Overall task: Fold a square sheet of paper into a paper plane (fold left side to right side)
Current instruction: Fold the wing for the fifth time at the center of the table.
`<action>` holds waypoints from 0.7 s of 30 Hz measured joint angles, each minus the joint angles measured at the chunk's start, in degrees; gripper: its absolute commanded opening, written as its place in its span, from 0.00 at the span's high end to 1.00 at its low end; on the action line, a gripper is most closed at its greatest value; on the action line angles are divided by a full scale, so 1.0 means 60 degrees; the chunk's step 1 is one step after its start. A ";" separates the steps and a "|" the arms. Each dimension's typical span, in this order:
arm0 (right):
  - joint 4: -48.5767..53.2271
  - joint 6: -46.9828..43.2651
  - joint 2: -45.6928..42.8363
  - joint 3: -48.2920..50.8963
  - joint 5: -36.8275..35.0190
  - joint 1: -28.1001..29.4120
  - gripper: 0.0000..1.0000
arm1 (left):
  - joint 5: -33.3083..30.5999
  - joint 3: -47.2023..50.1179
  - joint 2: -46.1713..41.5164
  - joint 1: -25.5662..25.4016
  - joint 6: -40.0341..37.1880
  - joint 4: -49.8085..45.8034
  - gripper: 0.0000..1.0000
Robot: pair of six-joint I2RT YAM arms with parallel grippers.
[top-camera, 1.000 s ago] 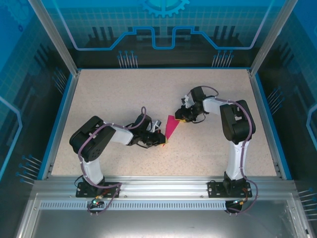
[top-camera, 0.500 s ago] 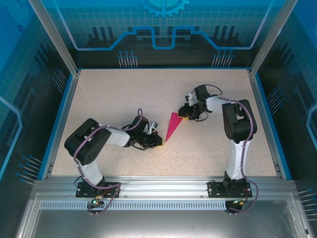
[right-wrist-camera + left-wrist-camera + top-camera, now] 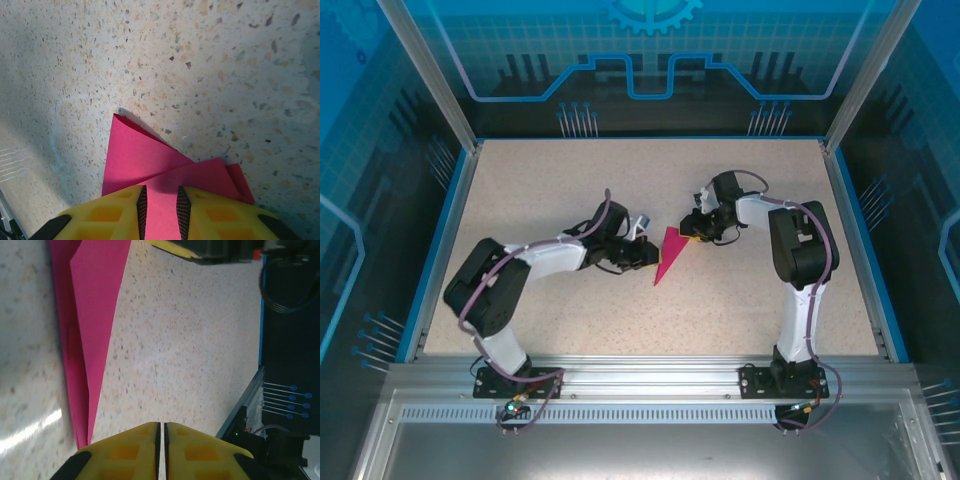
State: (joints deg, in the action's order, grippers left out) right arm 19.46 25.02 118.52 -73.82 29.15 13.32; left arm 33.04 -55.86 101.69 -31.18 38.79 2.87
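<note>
While right jaws stand part open over paper plane (image 3: 668, 255) wide end, table (image 3: 550, 190) open around.

Robotics lab cell: blue-panelled enclosure (image 3: 650, 60) (aluminium rails (image 3: 640, 375)), speckled table (image 3: 570, 190).

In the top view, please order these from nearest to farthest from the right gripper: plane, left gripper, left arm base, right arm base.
1. Plane, under the right gripper.
2. Left gripper, to its left.
3. Right arm base, near edge, right.
4. Left arm base, near edge, left.
</note>
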 measured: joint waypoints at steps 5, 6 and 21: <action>0.0000 0.0004 -0.0011 0.0000 -0.0044 0.0025 0.73 | 0.0084 -0.1093 0.1563 -0.0040 -0.0098 -0.0138 0.83; 0.0000 0.0004 -0.0011 0.0000 -0.0047 0.0025 0.73 | 0.0087 -0.1217 0.1727 -0.0047 -0.0142 -0.0204 0.83; 0.0011 -0.0004 -0.0025 -0.0004 -0.0106 0.0044 0.73 | -0.0736 -0.2313 0.2623 -0.0459 -0.1071 -0.1942 0.84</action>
State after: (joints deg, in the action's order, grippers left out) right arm 19.53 24.99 118.37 -73.84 28.51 13.58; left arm 28.62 -69.73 117.43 -33.93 32.36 -8.78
